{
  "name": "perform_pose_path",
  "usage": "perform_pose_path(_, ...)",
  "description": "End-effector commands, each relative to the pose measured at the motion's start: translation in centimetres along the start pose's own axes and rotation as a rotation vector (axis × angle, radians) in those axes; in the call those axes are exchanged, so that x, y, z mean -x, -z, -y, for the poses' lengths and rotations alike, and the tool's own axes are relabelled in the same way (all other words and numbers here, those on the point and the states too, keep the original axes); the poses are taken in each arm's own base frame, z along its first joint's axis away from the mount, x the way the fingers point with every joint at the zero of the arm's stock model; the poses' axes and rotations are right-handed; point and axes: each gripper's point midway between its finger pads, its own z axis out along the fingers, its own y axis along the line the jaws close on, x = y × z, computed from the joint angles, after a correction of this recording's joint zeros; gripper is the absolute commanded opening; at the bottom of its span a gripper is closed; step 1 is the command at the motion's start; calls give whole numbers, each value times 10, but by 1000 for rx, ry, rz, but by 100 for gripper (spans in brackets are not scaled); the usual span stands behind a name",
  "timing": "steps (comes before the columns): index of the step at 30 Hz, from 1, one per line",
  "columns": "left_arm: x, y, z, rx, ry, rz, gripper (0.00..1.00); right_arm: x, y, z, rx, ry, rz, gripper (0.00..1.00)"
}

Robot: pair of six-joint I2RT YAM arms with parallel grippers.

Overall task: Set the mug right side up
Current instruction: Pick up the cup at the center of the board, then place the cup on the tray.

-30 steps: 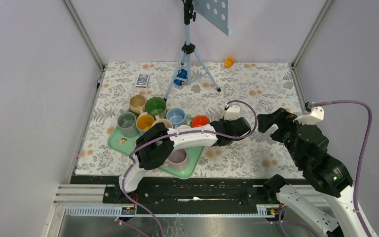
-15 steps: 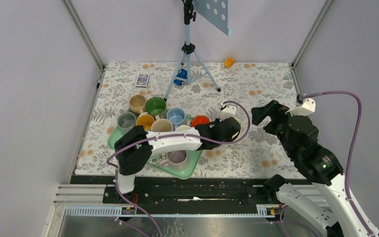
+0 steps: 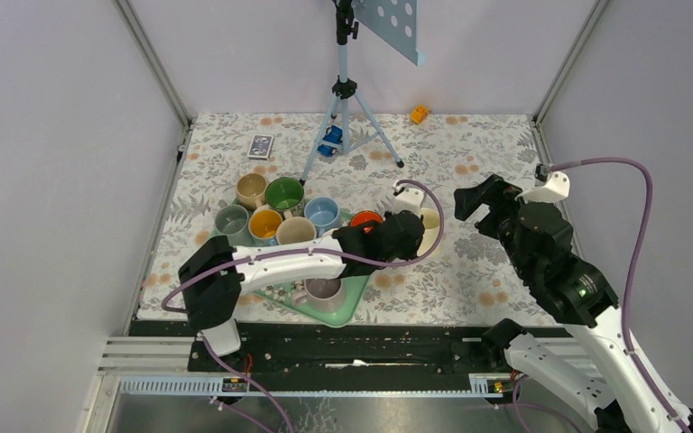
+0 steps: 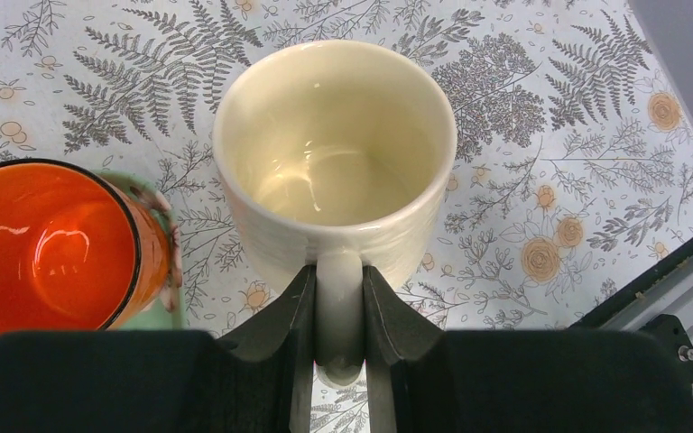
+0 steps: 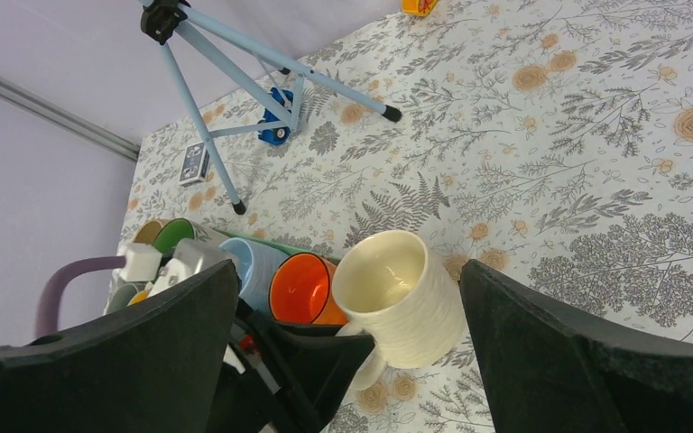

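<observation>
On the near corner of the green tray (image 3: 219,260) sits a pale purple mug (image 3: 325,289), mouth up. Just past the right side of the tray, the left gripper (image 4: 338,298) pinches the handle of the cream mug (image 4: 334,153) between its two fingers. The cream mug is the right way up, and you can see down to its bottom. I cannot tell if it rests on the flowery cloth (image 3: 487,149) or hangs just above it. An orange mug (image 4: 45,248) stands on the right edge of the tray, just beside the cream mug. Further right of the tray, the right gripper (image 3: 480,203) hangs in the air with its fingers spread wide, holding nothing. More mugs stand on the far side of the tray: grey (image 3: 232,223), yellow (image 3: 264,223), blue (image 3: 322,213) and green (image 3: 283,193). Well behind the tray stands a blue tripod (image 3: 343,90).
</observation>
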Motion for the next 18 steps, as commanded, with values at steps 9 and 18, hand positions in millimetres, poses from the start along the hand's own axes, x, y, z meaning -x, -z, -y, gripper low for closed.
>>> perform_pose_path(9, 85, 84, 9, -133, 110, 251, 0, 23, -9, -24, 48, -36, 60, 100)
perform_pose_path(18, 91, 135, -29, -59, 125, 266, 0, 14, -25, -35, 64, -40, 29, 100)
